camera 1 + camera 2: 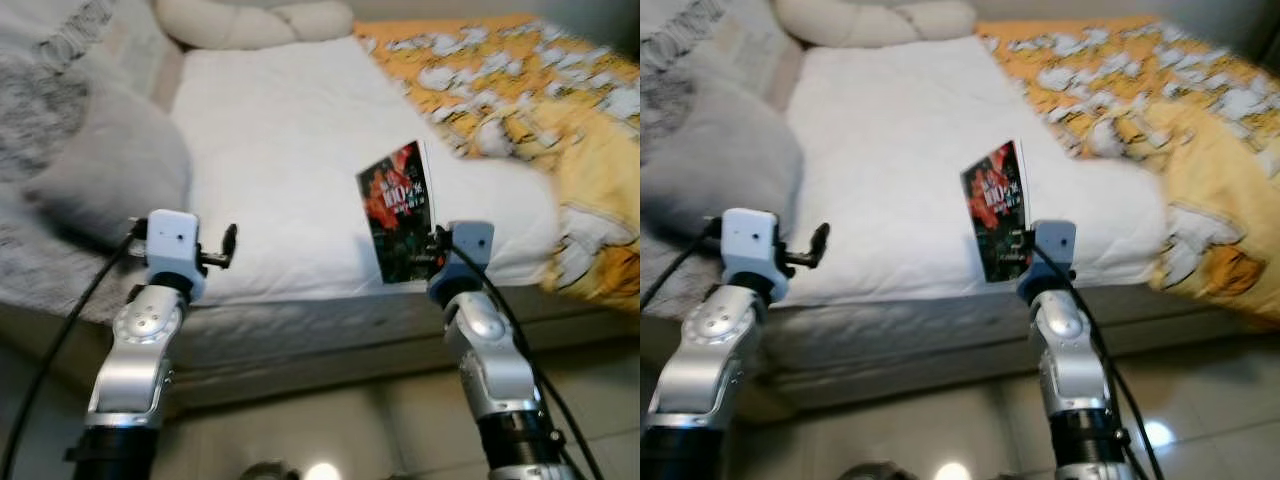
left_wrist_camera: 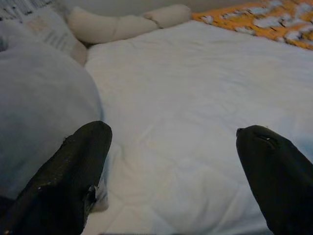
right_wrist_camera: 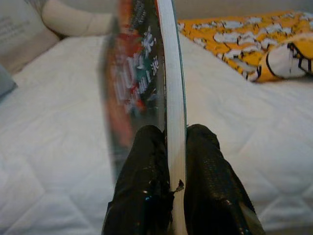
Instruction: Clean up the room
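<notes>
A thin book [image 1: 397, 211] with a dark red and black cover stands upright over the bed's front edge, held from below by my right gripper [image 1: 432, 247]. In the right wrist view both black fingers [image 3: 146, 166] pinch the book [image 3: 146, 83] by its white page edge. My left gripper [image 1: 228, 243] is raised at the bed's front left edge, beside a grey pillow [image 1: 115, 165]. Its two fingers [image 2: 73, 171] stand wide apart over the white quilt [image 2: 195, 112], with nothing between them.
The bed carries a white quilt [image 1: 300, 140], a cream knotted cushion [image 1: 250, 20] at the head and an orange patterned blanket [image 1: 540, 90] on the right. A grey fuzzy throw [image 1: 40, 110] lies on the left. Shiny tiled floor [image 1: 1200, 410] runs below the mattress side.
</notes>
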{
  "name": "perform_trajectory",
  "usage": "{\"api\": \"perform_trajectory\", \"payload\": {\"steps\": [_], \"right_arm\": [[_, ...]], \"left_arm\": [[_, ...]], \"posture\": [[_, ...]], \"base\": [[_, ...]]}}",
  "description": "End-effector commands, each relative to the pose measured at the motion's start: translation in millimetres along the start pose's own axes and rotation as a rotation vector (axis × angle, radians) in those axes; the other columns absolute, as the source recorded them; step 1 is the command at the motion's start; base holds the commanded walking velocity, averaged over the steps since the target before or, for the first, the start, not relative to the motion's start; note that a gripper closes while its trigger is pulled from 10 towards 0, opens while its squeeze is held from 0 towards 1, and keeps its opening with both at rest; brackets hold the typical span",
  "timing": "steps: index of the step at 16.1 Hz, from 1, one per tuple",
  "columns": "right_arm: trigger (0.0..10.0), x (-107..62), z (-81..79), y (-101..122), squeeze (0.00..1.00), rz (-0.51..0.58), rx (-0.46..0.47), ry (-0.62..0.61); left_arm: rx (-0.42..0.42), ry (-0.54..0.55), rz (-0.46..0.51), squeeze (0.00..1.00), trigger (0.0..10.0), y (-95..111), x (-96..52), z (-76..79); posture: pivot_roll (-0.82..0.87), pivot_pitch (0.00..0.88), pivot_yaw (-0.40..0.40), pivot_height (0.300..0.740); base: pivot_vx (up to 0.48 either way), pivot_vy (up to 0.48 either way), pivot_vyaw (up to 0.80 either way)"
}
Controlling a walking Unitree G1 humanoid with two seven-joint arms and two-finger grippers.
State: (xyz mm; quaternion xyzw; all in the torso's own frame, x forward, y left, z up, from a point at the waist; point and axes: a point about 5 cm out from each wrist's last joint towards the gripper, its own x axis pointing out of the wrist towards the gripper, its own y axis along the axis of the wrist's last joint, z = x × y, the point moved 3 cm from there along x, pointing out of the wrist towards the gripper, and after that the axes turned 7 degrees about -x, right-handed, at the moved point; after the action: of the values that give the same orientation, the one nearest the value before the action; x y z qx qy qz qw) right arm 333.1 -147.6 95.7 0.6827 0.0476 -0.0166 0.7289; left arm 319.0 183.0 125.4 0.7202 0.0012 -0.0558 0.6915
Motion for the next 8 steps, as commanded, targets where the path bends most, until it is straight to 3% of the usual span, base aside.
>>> {"api": "perform_trajectory", "payload": {"steps": [1,8], "right_arm": [[10.0,1.9,9.2,16.6,0.00,0.066,-0.002,-0.028],[10.0,1.5,7.3,13.7,0.00,0.054,-0.039,-0.023]], "left_arm": [[0.017,-0.009,0.018,0.00,10.0,5.1,1.2,2.1],[0.010,0.002,0.035,0.00,10.0,8.4,1.4,1.2]], "posture": [[0.03,0.000,0.026,0.740],[0.03,0.000,0.025,0.740]], "base": [[0.000,0.000,0.00],[0.000,0.000,0.00]]}}
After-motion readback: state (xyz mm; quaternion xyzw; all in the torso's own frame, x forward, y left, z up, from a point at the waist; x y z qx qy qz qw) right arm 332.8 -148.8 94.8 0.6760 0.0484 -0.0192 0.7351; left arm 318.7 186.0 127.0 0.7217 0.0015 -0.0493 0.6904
